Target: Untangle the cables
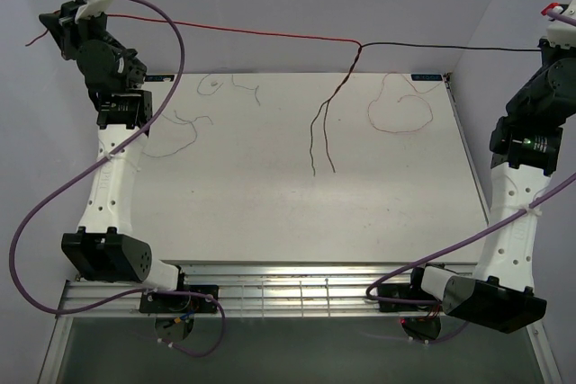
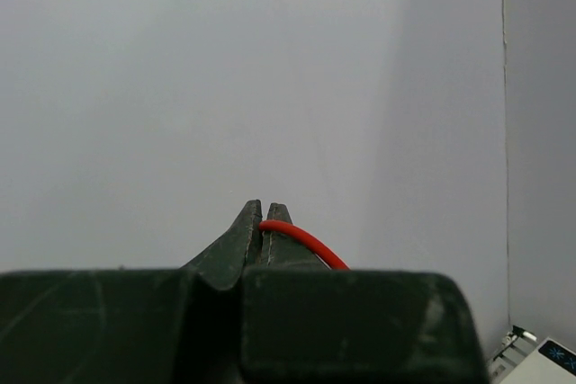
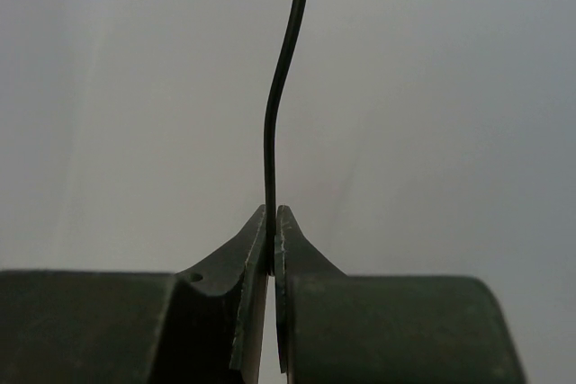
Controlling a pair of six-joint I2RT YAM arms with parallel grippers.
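Red cable [image 1: 243,31] pinched in closed left gripper [image 2: 264,215], black cable [image 1: 450,46] clamped in closed right gripper [image 3: 273,218]; both stretched above table [image 1: 270,204], twisted together mid-span, ends dangling

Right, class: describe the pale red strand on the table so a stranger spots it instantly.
Start at the white table and go to its far right corner. There a thin pale red strand lies in a wide loop. Unlike the fainter strands farther left, it is reddish and nearly closes a ring.
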